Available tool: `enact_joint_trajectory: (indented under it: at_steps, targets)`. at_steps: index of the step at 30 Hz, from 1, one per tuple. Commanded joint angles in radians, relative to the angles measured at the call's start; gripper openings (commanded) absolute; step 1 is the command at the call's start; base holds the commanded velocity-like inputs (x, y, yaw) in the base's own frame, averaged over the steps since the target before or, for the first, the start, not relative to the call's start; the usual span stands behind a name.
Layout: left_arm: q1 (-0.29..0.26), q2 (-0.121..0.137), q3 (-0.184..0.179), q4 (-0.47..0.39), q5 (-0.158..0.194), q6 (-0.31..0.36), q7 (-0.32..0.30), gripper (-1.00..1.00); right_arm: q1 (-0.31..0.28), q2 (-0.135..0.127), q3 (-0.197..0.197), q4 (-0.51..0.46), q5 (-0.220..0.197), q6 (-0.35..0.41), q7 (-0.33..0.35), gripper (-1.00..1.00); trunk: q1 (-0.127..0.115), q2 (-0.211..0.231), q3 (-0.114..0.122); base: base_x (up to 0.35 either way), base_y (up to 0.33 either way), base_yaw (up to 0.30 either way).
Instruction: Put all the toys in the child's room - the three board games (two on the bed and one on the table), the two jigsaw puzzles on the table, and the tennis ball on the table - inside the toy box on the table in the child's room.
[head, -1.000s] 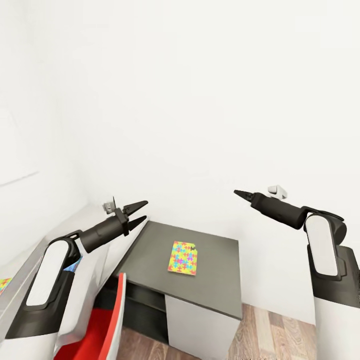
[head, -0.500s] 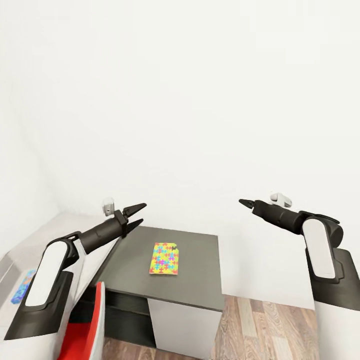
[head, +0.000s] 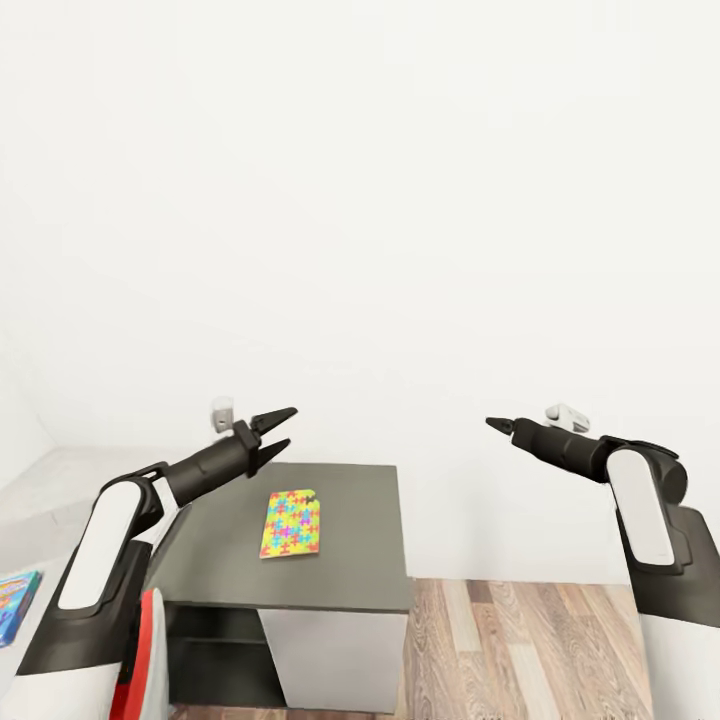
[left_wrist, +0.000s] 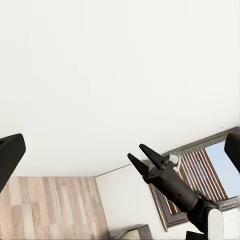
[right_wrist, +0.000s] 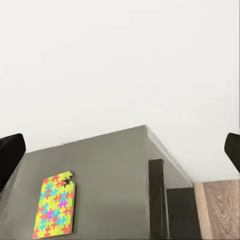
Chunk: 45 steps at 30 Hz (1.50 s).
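**A:** Where was the jigsaw puzzle?

**B:** It lay flat on the dark grey section of the counter, nearer the counter's left half in the head view, with one corner notched. Nothing touched it. The right wrist view caught it too, lying a short way in from the counter's far edge.

**A:** And the two arms?

**B:** Both were held up in the air in front of the white wall. The left gripper hung above the counter's back left corner with its two dark fingers spread apart and nothing between them. The right gripper pointed leftward, out past the counter's right edge and above the wood-plank floor. From the head camera its fingers lined up into a single point, but the left wrist view showed it with the tips parted and empty.

**A:** Anything else of the toys?

**B:** A blue board game showed at the far left edge of the head view, partly cut off, lying on a pale surface beside the left arm. A sliver of red chair stood below that arm. A dark-framed window with slatted blinds appeared behind the right gripper in the left wrist view.
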Motion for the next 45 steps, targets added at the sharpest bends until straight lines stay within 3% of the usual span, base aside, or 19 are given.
enact_joint_trajectory:
  at_steps: [1,3,11,17,20,27,34,45]
  targets:
    - [-0.002,0.0,0.001,0.002,0.006,0.004,0.006,1.0,0.0,-0.002,0.0,0.012,-0.009,0.004,-0.009,1.0,0.001,-0.002,-0.002,0.0,0.0,-0.287]
    - [-0.003,-0.002,-0.001,0.009,-0.002,0.004,0.007,1.0,0.002,-0.006,0.002,0.069,-0.008,0.004,-0.011,1.0,0.001,-0.002,-0.002,0.0,0.0,-0.287]
    - [-0.006,-0.011,-0.004,0.029,-0.026,0.004,0.007,1.0,0.005,-0.007,0.005,0.125,-0.007,0.004,-0.013,1.0,0.001,-0.002,-0.002,0.0,0.0,-0.287]
    - [-0.022,-0.024,-0.032,0.068,-0.053,0.003,0.008,1.0,0.006,-0.008,0.01,0.154,-0.004,0.004,-0.013,1.0,0.001,-0.002,-0.002,0.0,0.0,-0.287]
    - [-0.032,-0.031,-0.052,0.089,-0.089,-0.002,0.008,1.0,0.006,-0.008,0.044,0.182,0.007,0.004,-0.014,1.0,0.001,-0.002,-0.002,0.0,0.0,-0.287]
    - [-0.039,-0.042,-0.065,0.116,-0.133,-0.011,0.009,1.0,0.0,-0.006,0.12,0.257,0.028,0.004,-0.014,1.0,0.001,-0.002,-0.002,0.0,0.0,-0.287]
    - [-0.042,-0.045,-0.064,0.135,-0.152,-0.015,0.026,1.0,-0.014,0.004,0.158,0.35,0.037,0.004,-0.012,1.0,0.001,-0.002,-0.002,0.0,0.0,-0.287]
    - [-0.043,-0.041,-0.062,0.14,-0.15,-0.014,0.095,1.0,-0.017,0.006,0.168,0.374,0.04,0.004,-0.007,1.0,0.001,-0.002,-0.002,0.0,0.0,-0.287]
